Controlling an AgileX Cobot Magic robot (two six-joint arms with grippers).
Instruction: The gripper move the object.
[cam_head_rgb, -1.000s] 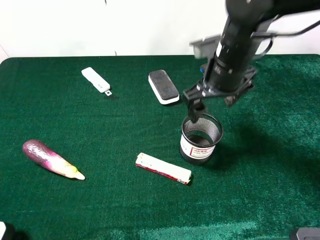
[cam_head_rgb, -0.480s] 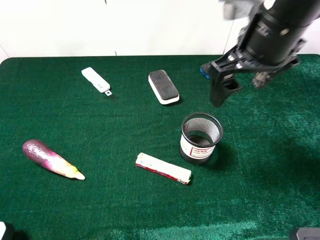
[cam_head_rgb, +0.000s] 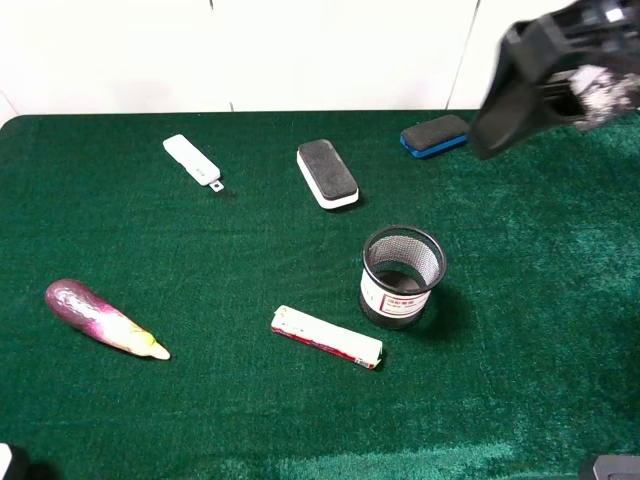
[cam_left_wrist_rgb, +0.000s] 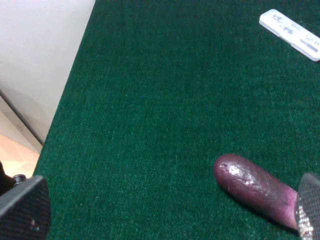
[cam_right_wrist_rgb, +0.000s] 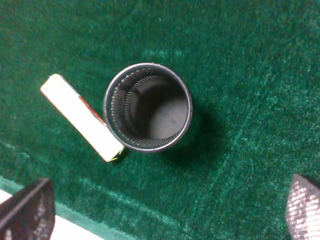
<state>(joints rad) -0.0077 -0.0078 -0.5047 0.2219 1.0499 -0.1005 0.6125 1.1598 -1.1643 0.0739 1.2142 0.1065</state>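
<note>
On green cloth: one cup (cam_head_rgb: 401, 276), two erasers (cam_head_rgb: 327, 172).

I see a black mesh cup (cam_head_rgb: 402, 276) with a red-striped white label on the dark green cloth (cam_head_rgb: 200, 260); left of it, a purple eggplant (cam_head_rgb: 100, 318).

The mesh pen cup (cam_head_rgb: 402, 276) stands upright on the green surface (cam_head_rgb: 540, 330) with open cloth on its right and far-right sides, so a hand could come in there freely. On its near-left side the white and red box (cam_head_rgb: 326, 337) lies just beside its base, narrowing that approach. Farther back, the white-edged eraser (cam_head_rgb: 327, 173) and the blue eraser (cam_head_rgb: 434, 135) lie well apart from the cup. The right hand (cam_head_rgb: 560, 80) hangs high above, clear of everything.
</note>
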